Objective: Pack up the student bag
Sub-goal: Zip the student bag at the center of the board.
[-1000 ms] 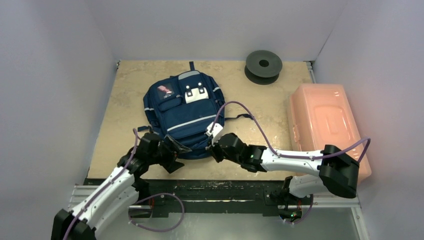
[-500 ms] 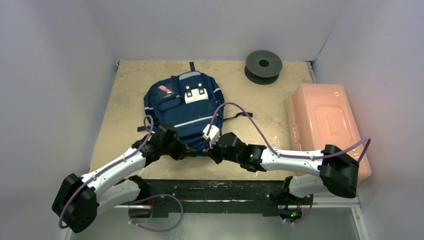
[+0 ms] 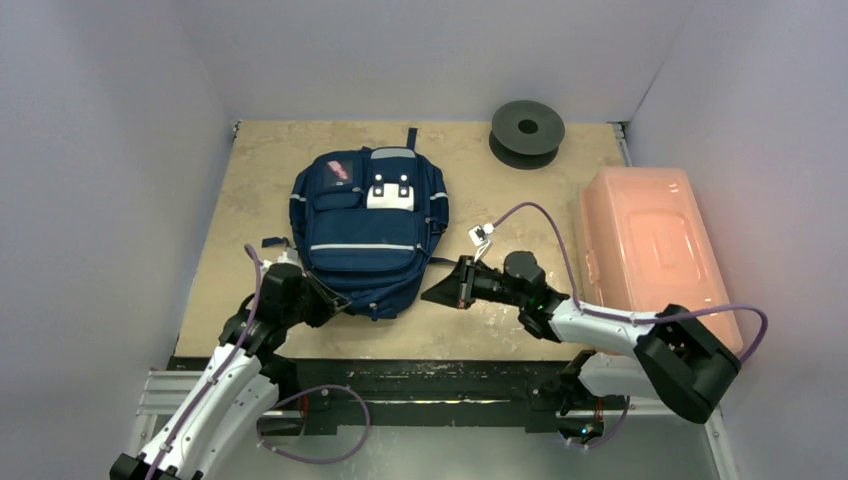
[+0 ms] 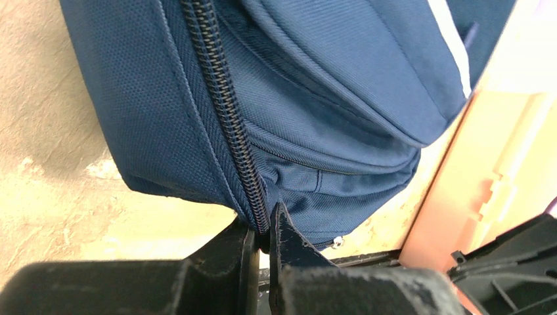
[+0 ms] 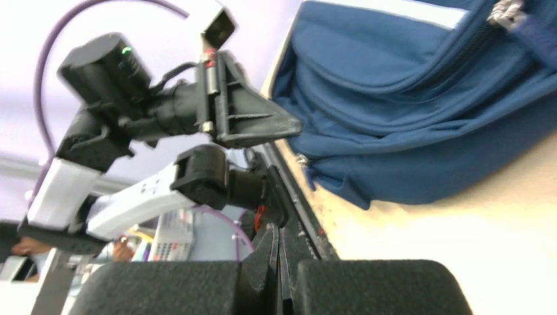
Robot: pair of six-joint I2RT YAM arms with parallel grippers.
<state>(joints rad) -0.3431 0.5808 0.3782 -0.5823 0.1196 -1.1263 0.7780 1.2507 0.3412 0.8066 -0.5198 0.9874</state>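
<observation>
pale lilac walls close round a beige, marbled bench [image 3: 240, 190]. the student bag [image 3: 365, 235] lies flat near the middle, front pockets up, top handle toward 12 o'clock. at 1 o'clock, by the far wall, sits a black spool [image 3: 527, 130]. at 3 o'clock a pink translucent box [image 3: 645, 245] lies along the bench edge. the left pincer [image 4: 263, 223] nips the bag's zipper seam at its 7 o'clock corner. the right pincer [image 5: 277, 231], pressed together and holding nothing, sits just beside the bag's 5 o'clock corner.
</observation>
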